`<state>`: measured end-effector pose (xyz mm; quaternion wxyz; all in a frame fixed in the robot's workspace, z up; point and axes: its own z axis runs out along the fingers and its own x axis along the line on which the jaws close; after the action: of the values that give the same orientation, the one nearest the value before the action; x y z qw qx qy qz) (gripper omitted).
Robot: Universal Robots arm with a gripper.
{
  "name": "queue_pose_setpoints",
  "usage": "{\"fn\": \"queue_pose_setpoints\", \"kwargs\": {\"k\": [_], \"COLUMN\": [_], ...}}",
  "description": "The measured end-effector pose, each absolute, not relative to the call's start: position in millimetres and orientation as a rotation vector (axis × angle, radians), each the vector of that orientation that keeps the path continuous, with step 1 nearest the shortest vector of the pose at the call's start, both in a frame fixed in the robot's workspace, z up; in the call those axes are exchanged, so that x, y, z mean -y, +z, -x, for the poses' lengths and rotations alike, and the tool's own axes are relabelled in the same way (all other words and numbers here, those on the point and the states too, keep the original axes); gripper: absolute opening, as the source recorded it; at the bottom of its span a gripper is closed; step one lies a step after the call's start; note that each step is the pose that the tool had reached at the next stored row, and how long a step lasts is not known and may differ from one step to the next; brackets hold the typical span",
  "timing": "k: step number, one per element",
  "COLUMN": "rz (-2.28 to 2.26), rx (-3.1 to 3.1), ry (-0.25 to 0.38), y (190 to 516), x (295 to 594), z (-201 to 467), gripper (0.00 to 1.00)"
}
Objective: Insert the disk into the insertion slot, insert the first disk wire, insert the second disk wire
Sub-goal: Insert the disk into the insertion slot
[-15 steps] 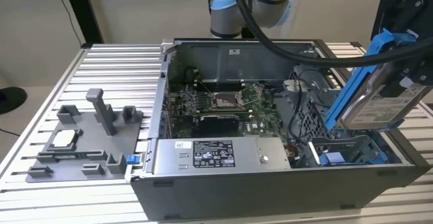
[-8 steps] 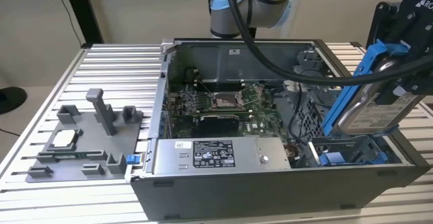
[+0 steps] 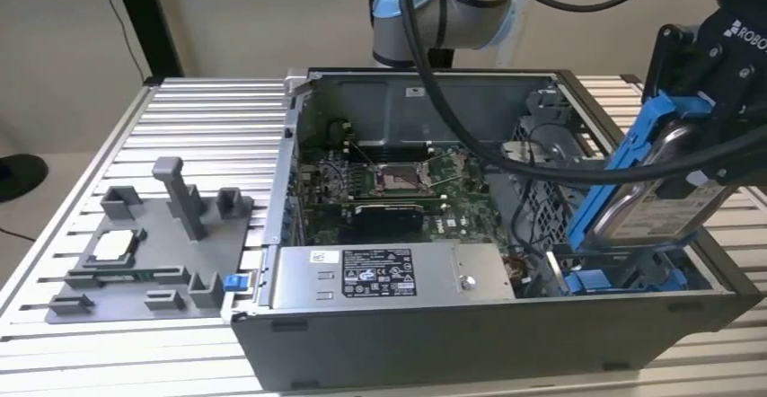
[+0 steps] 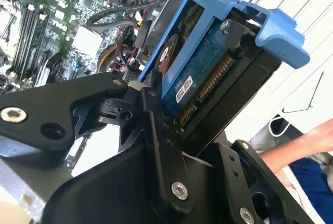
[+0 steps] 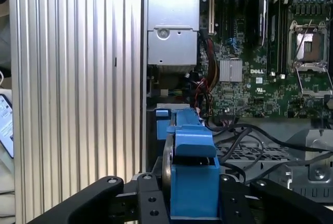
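Note:
My gripper (image 3: pixel 692 141) is shut on the disk (image 3: pixel 653 195), a silver drive in a bright blue carrier. I hold it tilted, its lower end just above the insertion slot (image 3: pixel 623 276) in the case's front corner at the exterior view's right. In both wrist views the blue carrier (image 4: pixel 208 68) (image 5: pixel 191 174) sits clamped between the black fingers (image 4: pixel 151 120). The drive's connector edge faces the second wrist view. Loose cables (image 3: pixel 523 267) lie beside the bay; I cannot tell which are the disk wires.
The open computer case (image 3: pixel 480 343) lies on a slatted aluminium table (image 3: pixel 192 110). Inside are the motherboard (image 3: pixel 383 181) and a silver power supply box (image 3: pixel 383 276). A grey fixture (image 3: pixel 156 253) stands at the exterior view's left. A person's arm (image 4: pixel 296 148) is near the case.

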<state>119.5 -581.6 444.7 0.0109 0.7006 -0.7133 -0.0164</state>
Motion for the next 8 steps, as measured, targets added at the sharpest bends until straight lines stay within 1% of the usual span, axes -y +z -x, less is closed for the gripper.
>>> {"fn": "queue_pose_setpoints", "kwargs": {"k": [8], "rz": [-2.186], "rx": [2.227], "ry": [-0.053], "y": [430.2], "x": [581.5], "z": [-123.8], "gripper": [0.0]}}
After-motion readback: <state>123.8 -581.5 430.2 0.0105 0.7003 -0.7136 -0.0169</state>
